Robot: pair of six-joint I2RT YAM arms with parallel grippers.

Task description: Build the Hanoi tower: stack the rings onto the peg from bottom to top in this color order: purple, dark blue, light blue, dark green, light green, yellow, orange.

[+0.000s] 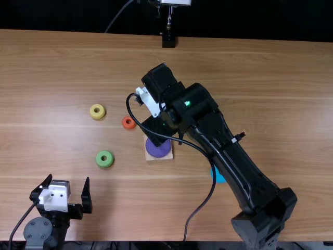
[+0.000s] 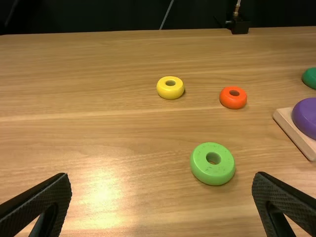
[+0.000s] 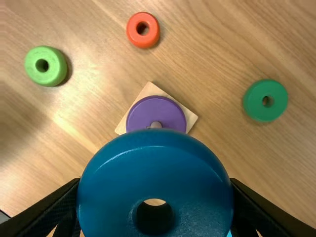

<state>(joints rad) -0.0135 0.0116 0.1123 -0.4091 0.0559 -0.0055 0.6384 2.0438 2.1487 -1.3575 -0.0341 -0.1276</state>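
Note:
My right gripper [image 1: 160, 130] is over the wooden base [image 1: 158, 158], where the purple ring [image 1: 158, 149] lies. In the right wrist view that gripper [image 3: 155, 185] is shut on the dark blue ring [image 3: 153, 170], held above the table, with the peg tip [image 3: 156, 125] showing in the purple ring's hole. The left gripper [image 1: 68, 179] stands open at the near left; its own wrist view shows the gripper [image 2: 162, 185] with nothing between its fingers. Loose on the table are the light green [image 1: 104, 159], yellow [image 1: 97, 111], orange [image 1: 128, 122], dark green [image 3: 265, 100] and light blue [image 1: 219, 176] rings.
The right arm stretches diagonally from the near right across the table [image 1: 281, 104], partly over the light blue ring. Its cable loops beside the base. A black stand [image 1: 168, 40] is at the table's far edge.

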